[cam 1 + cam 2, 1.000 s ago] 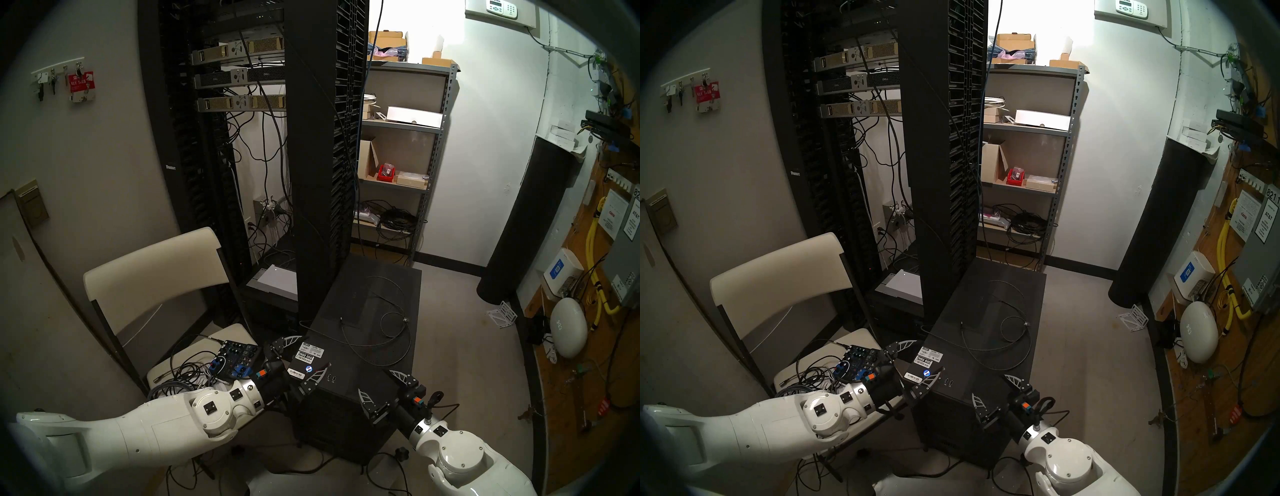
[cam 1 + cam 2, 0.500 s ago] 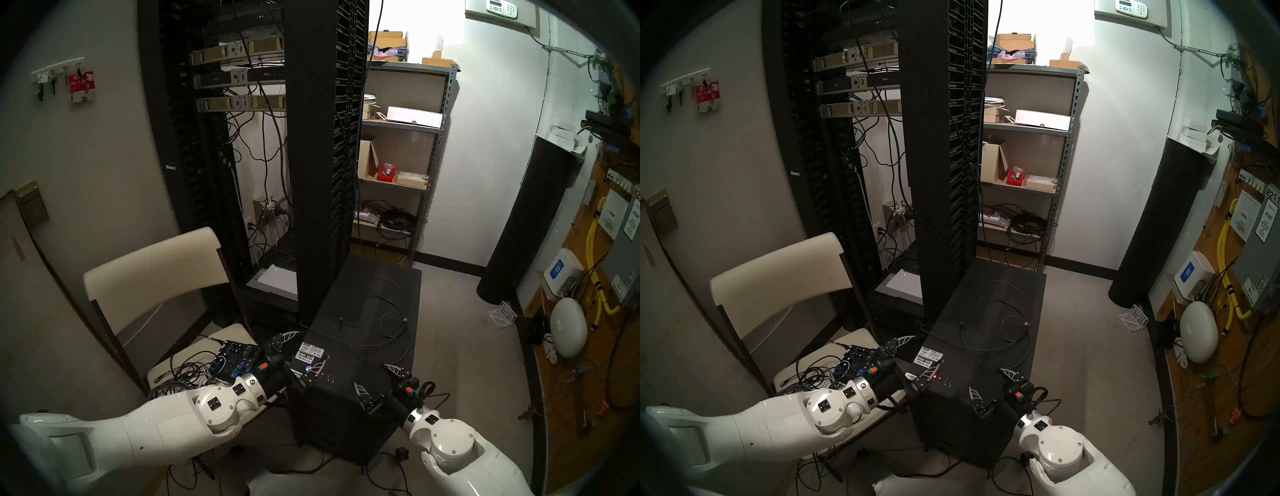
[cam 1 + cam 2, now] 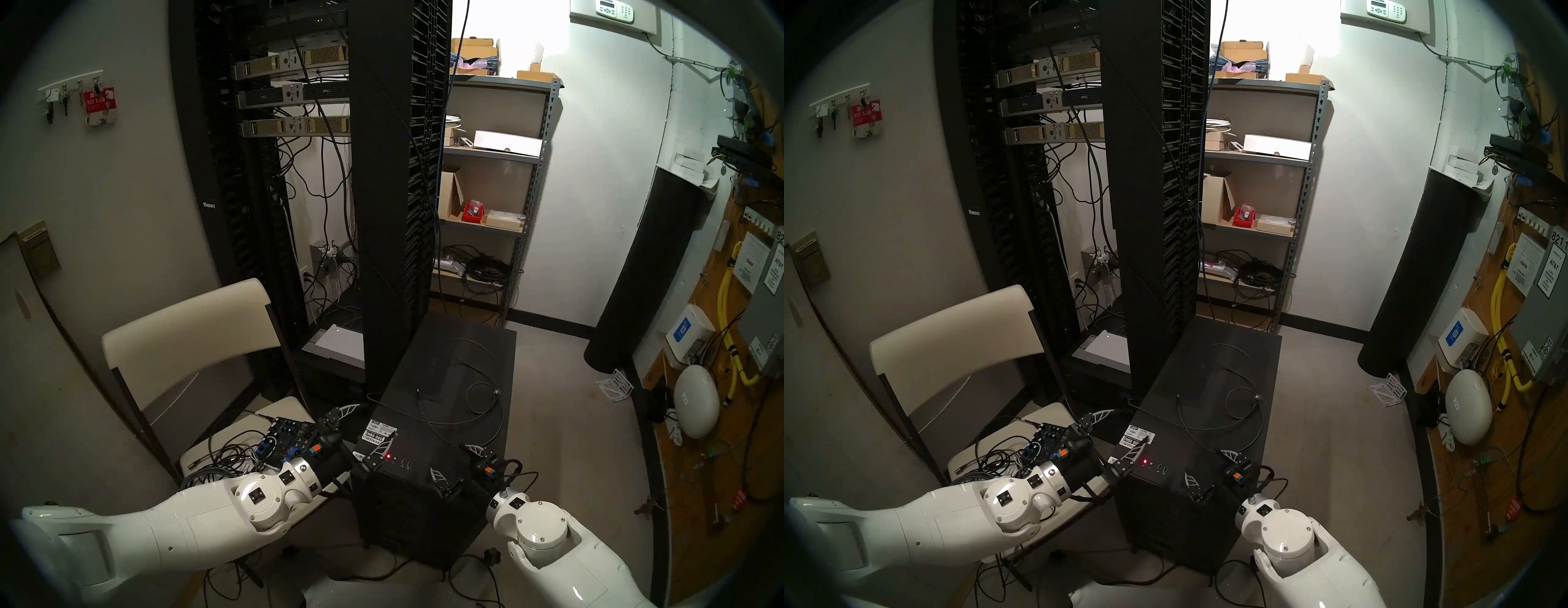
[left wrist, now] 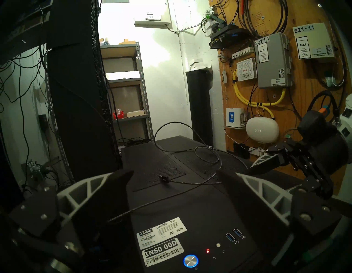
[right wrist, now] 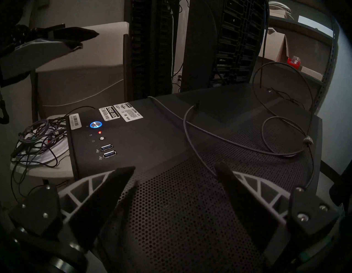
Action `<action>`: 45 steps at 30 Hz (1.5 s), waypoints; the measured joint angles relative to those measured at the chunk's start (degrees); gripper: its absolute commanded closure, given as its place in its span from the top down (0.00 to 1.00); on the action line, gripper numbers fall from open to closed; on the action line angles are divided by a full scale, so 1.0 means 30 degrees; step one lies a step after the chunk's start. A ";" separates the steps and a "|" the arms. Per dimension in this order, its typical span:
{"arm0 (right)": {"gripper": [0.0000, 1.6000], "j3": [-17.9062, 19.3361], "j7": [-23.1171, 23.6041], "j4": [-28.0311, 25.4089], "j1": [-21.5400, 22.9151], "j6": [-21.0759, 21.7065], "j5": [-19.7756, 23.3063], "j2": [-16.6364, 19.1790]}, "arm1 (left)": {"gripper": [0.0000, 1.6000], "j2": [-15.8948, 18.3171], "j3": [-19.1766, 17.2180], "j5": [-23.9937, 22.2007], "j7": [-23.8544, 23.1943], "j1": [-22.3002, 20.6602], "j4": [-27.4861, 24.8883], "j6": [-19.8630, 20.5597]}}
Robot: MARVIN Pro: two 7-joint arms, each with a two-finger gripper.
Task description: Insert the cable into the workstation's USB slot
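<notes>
Sliding forward over the large black mesh-panelled workstation (image 3: pixel 441 429), the right tool (image 3: pixel 456 465) stands released and empty like the left tool (image 3: pixel 360 429); the thin dark-grey looped cable (image 3: pixel 462 407) remains ungrasped.

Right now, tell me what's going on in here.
A two-armed robot is working over a black workstation standing on the floor. A thin cable lies in loose loops on its top, its plug free and held by nothing. The left gripper and right gripper both hover open and empty near the front edge. The USB slot is empty: nothing is plugged in yet.
</notes>
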 measured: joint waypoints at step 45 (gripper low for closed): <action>0.67 -0.1162 0.3087 0.4264 0.5412 0.1192 0.0022 -0.1114 | 1.00 0.0079 0.0096 -0.0782 -0.0949 -0.0005 0.0222 -0.0109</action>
